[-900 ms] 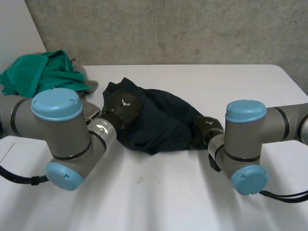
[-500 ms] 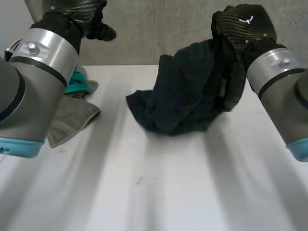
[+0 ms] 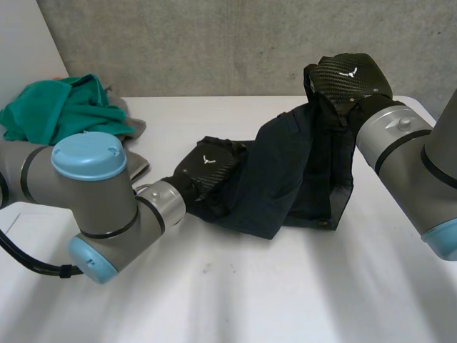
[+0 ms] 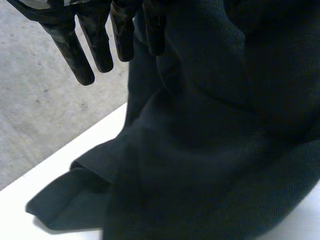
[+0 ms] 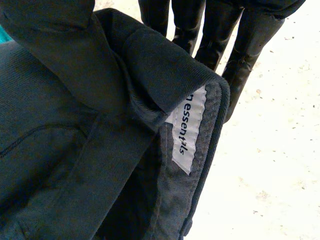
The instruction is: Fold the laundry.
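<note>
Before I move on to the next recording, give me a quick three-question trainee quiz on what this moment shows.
1. True or false: the right hand holds the dark garment raised, with its lower part hanging down to the table.
2. Where is the green cloth?
A) bunched at the table's far corner on the robot's left
B) under the right hand
C) draped over the right arm
3. Fill in: in the right wrist view, a white ___ with printed letters sits inside the garment's band.

Key: 1 true; 2 A; 3 label.
</note>
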